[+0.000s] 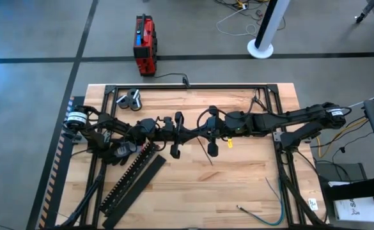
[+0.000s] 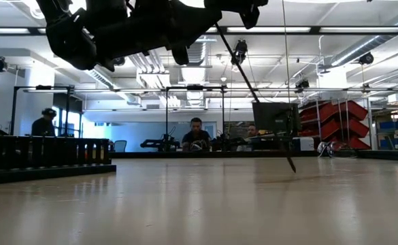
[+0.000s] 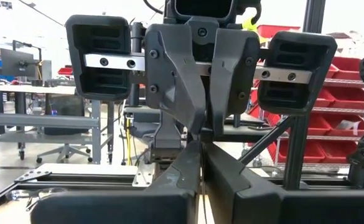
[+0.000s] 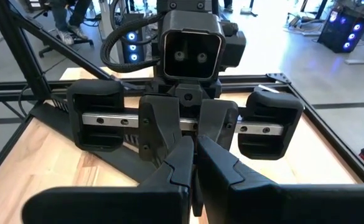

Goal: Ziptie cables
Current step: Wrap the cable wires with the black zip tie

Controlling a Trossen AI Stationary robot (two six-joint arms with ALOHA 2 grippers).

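My two grippers meet tip to tip high above the table's middle, the left and the right, both shut. Each wrist view shows the other gripper head-on: the right gripper and the left gripper. A thin dark cable hangs slanting from where they meet, and its lower end reaches the tabletop. One more cable lies loose at the near right: a blue-green one. My left gripper is shut at the upper end of the dark cable, its fingers level and coming from the table's left. The fingers themselves hide the place of contact. My right gripper is shut at the same upper end, level, from the table's right. The cable hangs slack below it, lower end on the table. How the fingers sit on it is hidden.
A black comb-toothed duct and its flat lid lie slanted at the near left. A small grey tool sits at the far left. A red box stands on the floor beyond the table. People sit in the room behind.
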